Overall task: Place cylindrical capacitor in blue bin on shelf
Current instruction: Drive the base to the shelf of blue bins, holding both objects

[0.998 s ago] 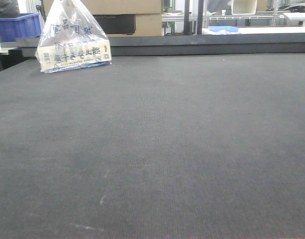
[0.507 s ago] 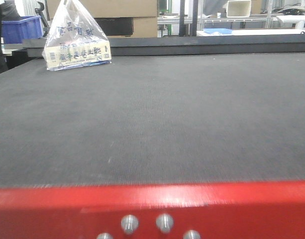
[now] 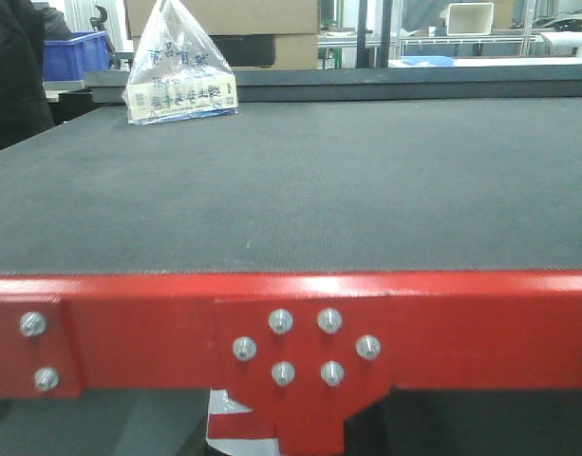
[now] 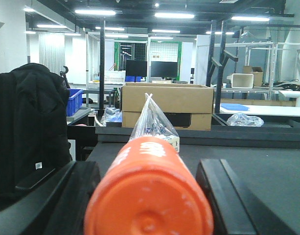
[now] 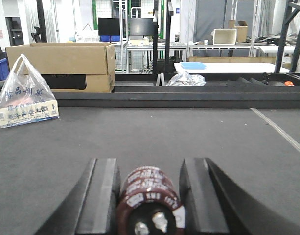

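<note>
My right gripper (image 5: 150, 169) is clamped on the dark maroon cylindrical capacitor (image 5: 150, 200) above the red-framed, dark-topped table (image 3: 300, 190). Its long axis runs straight out along my fingers (image 5: 104, 196), screw terminals facing back; my left gripper (image 4: 148, 165) holds an orange plastic cylinder (image 4: 147, 200). Steel shelves show only in the background (a blue plastic crate (image 3: 77, 55) sits beyond the table's far-left corner), so I judge the right arm delivers.

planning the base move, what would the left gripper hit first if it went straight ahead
Most likely the printed plastic bag, straight ahead of the left gripper and the orange cylinder it holds; depth is unclear.
</note>
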Available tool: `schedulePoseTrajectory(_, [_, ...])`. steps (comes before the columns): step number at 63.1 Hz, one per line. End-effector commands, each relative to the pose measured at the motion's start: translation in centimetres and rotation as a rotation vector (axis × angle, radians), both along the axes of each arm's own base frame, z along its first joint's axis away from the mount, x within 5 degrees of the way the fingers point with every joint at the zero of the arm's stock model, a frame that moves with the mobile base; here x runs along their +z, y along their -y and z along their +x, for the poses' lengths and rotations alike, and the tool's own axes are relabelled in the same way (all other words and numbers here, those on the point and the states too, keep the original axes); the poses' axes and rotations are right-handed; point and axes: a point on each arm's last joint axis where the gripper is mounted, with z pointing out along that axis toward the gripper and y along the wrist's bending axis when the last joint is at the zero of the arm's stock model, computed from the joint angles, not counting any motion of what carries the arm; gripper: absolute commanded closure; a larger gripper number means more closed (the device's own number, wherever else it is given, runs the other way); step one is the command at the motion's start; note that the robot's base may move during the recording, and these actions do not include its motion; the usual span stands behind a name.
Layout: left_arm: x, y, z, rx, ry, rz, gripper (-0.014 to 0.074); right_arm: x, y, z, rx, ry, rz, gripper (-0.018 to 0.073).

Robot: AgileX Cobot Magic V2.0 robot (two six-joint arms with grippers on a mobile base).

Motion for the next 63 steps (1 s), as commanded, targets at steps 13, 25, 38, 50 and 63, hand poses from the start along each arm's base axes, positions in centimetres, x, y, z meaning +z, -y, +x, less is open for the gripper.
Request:
schedulePoseTrajectory(13, [0.28, 0.03, -0.19, -0.007, 0.028, -0.007, 0.0708, 0.09, 0.02, -0.1, -0.002, 0.019, -0.01, 0.0722])
schedulePoseTrajectory(25, [0.28, 0.03, -0.19, -0.007, 0.028, -0.007, 0.0708, 0.09, 0.02, -0.1, -0.002, 0.019, -0.01, 0.0722])
schedulePoseTrajectory(38, [0.28, 0.03, -0.19, -0.007, 0.028, -0.007, 0.0708, 0.09, 0.02, -0.1, -0.002, 0.019, -0.01, 0.0722])
schedulePoseTrajectory(50, [0.28, 0.03, -0.19, -0.007, 0.028, -0.007, 0.0708, 0.09, 0.02, -0.1, -0.002, 0.019, -0.01, 0.0722])
schedulePoseTrajectory(63, [0.29, 0.03, -0.19, -0.007, 0.03, -0.007, 0.0708, 0.09, 0.02, -0.1, -0.002, 0.019, -0.01, 0.0722])
